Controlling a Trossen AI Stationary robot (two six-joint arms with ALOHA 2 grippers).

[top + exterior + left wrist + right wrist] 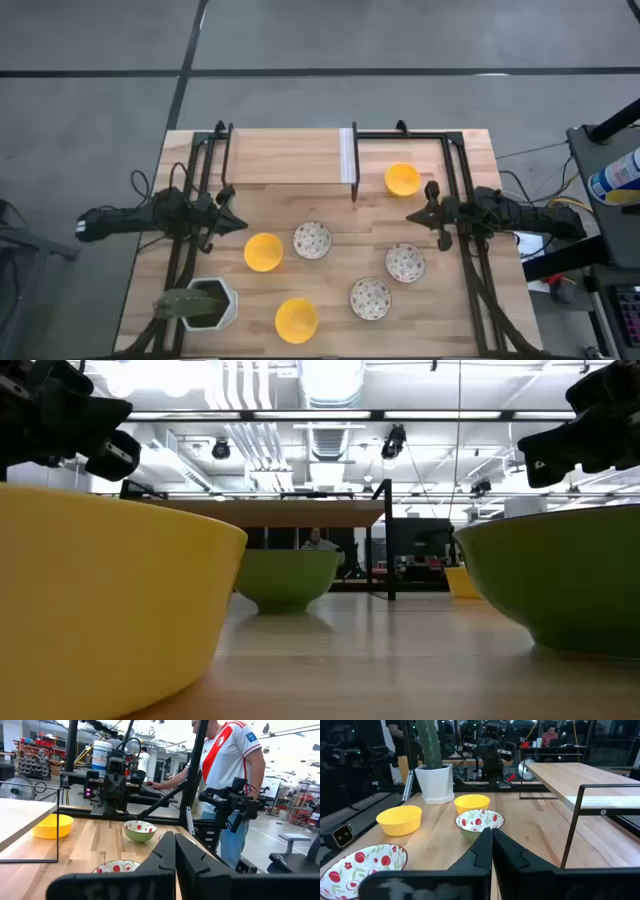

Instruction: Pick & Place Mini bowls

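Note:
Three plain yellow mini bowls (pixel 402 179) (pixel 264 252) (pixel 296 319) and three white speckled mini bowls (pixel 312 240) (pixel 405 263) (pixel 370 298) stand on their bases on the wooden table (pixel 470 150). The speckled ones are green outside (pixel 140 831). My left gripper (pixel 240 224) is shut and empty above the table's left side, pointing right. It also shows in its wrist view (pixel 174 842). My right gripper (pixel 410 217) is shut and empty above the right side, pointing left, near the far yellow bowl. It also shows in its wrist view (pixel 491 836).
A white hexagonal pot with a green cactus (pixel 205 303) stands at the near left corner. A raised wooden shelf on a black frame (pixel 285 155) spans the far middle. Black frame rails run along both sides. A person in a white and red shirt (pixel 230 755) stands beyond the table.

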